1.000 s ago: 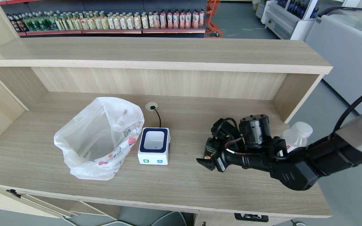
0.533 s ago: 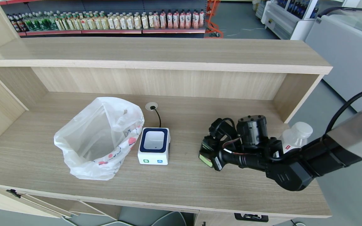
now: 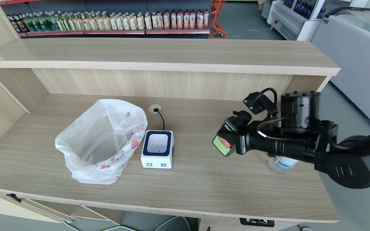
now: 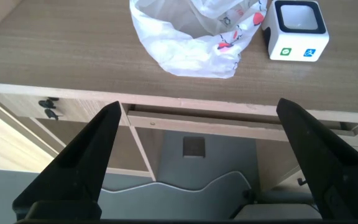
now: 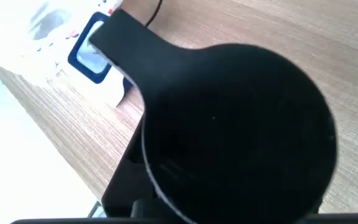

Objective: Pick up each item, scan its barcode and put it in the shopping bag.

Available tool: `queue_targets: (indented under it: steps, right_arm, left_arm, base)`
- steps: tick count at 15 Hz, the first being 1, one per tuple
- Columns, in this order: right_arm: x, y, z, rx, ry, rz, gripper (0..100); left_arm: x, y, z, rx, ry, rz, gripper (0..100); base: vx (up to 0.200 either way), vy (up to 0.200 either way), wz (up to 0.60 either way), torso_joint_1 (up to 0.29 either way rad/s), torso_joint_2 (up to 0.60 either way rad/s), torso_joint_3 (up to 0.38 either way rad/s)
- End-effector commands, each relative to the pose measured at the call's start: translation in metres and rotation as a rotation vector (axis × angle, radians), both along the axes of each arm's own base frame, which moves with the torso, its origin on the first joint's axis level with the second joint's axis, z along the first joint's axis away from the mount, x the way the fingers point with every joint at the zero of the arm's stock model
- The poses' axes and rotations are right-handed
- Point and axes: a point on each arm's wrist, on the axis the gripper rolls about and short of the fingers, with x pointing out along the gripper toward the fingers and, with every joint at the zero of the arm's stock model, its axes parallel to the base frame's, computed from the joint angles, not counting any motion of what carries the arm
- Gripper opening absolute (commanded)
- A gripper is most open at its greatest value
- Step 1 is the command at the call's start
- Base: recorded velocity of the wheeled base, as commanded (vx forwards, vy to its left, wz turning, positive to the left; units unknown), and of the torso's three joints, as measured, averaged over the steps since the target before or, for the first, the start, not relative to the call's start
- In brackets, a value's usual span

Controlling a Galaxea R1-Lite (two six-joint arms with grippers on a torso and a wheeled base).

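My right gripper (image 3: 229, 138) is shut on a small dark container with a green and red label (image 3: 222, 145), held in the air above the counter to the right of the scanner. In the right wrist view the container's round black face (image 5: 235, 124) blocks most of the picture. The white scanner with a blue-rimmed window (image 3: 157, 149) sits at the counter's middle, and the open white plastic shopping bag (image 3: 98, 141) stands just left of it. My left gripper (image 4: 194, 168) hangs open above the counter's front edge, holding nothing.
A clear plastic bottle (image 3: 280, 164) stands on the wooden counter (image 3: 188, 186), mostly hidden under my right arm. A raised back shelf (image 3: 159, 54) and side walls enclose the counter. The scanner's cable (image 3: 162, 120) runs to a hole behind it.
My right gripper closed on the dark container on the counter, then lifted it up and a little to the right. The bag and scanner stayed in place.
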Motion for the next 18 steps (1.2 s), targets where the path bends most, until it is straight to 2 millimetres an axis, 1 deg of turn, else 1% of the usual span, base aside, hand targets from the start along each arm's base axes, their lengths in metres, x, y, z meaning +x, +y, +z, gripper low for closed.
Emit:
queue_targets:
  steps: [1, 2, 3, 4, 5, 6, 7, 8, 9, 10, 11, 12, 13, 14, 15, 16, 18]
  right_arm:
    - [-0.016, -0.026, 0.042, 0.104, -0.080, -0.052, 0]
    - [-0.020, -0.033, 0.057, 0.153, -0.097, -0.054, 0]
    - [-0.028, -0.042, 0.066, 0.177, -0.114, -0.050, 0]
    - [-0.043, -0.058, 0.076, 0.183, -0.143, -0.047, 0]
    - [-0.059, -0.070, 0.088, 0.194, -0.189, -0.030, 0]
    - [-0.071, -0.078, 0.097, 0.194, -0.237, -0.022, 0]
    - [-0.085, -0.086, 0.108, 0.161, -0.325, -0.019, 0]
    - [-0.093, -0.090, 0.108, 0.077, -0.410, -0.016, 0]
    - [-0.097, -0.098, 0.105, -0.043, -0.502, -0.033, 0]
    - [-0.101, -0.107, 0.102, -0.234, -0.639, -0.050, 0]
    - [-0.102, -0.111, 0.102, -0.380, -0.761, -0.059, 0]
    - [-0.109, -0.112, 0.107, -0.514, -0.956, -0.051, 0]
    - [-0.113, -0.109, 0.110, -0.580, -1.091, 0.012, 0]
    - [-0.116, -0.106, 0.112, -0.692, -1.282, 0.128, 0]
    - [-0.117, -0.107, 0.114, -0.834, -1.491, 0.206, 0]
    - [-0.119, -0.106, 0.118, -0.914, -1.663, 0.252, 0]
    - [-0.119, -0.099, 0.113, -1.016, -1.943, 0.365, 0]
  left_arm:
    - [0.000, 0.000, 0.000, 0.000, 0.001, 0.000, 100]
    - [0.000, 0.000, 0.000, 0.000, -0.001, 0.000, 100]
    - [0.000, 0.000, 0.000, 0.000, -0.001, 0.000, 100]
    - [0.000, 0.000, 0.000, 0.000, 0.001, 0.000, 100]
    - [0.000, 0.000, 0.000, 0.000, 0.001, 0.000, 100]
    - [0.000, 0.000, 0.000, 0.000, 0.001, 0.000, 100]
    - [0.000, 0.000, 0.000, 0.000, 0.001, 0.000, 100]
    - [0.000, 0.000, 0.000, 0.000, 0.001, 0.000, 100]
    - [0.000, 0.000, 0.000, 0.000, 0.001, 0.000, 100]
    - [0.000, 0.000, 0.000, 0.000, 0.001, 0.000, 100]
    - [0.000, 0.000, 0.000, 0.000, -0.001, 0.000, 100]
    - [0.000, 0.000, 0.000, 0.000, 0.001, 0.000, 100]
    - [0.000, 0.000, 0.000, 0.000, -0.001, 0.000, 100]
    - [0.000, 0.000, 0.000, 0.000, -0.001, 0.000, 100]
    - [0.000, 0.000, 0.000, 0.000, 0.001, 0.000, 100]
    - [0.000, 0.000, 0.000, 0.000, 0.001, 0.000, 100]
    - [0.000, 0.000, 0.000, 0.000, 0.001, 0.000, 100]
  base:
    - [0.000, 0.000, 0.00, 0.000, 0.00, 0.000]
    - [0.000, 0.000, 0.00, 0.000, 0.00, 0.000]
    - [0.000, 0.000, 0.00, 0.000, 0.00, 0.000]
    - [0.000, 0.000, 0.00, 0.000, 0.00, 0.000]
    - [0.000, 0.000, 0.00, 0.000, 0.00, 0.000]
    - [0.000, 0.000, 0.00, 0.000, 0.00, 0.000]
    - [0.000, 0.000, 0.00, 0.000, 0.00, 0.000]
    - [0.000, 0.000, 0.00, 0.000, 0.00, 0.000]
    - [0.000, 0.000, 0.00, 0.000, 0.00, 0.000]
    - [0.000, 0.000, 0.00, 0.000, 0.00, 0.000]
    - [0.000, 0.000, 0.00, 0.000, 0.00, 0.000]
    - [0.000, 0.000, 0.00, 0.000, 0.00, 0.000]
    - [0.000, 0.000, 0.00, 0.000, 0.00, 0.000]
    - [0.000, 0.000, 0.00, 0.000, 0.00, 0.000]
    - [0.000, 0.000, 0.00, 0.000, 0.00, 0.000]
    - [0.000, 0.000, 0.00, 0.000, 0.00, 0.000]
    - [0.000, 0.000, 0.00, 0.000, 0.00, 0.000]
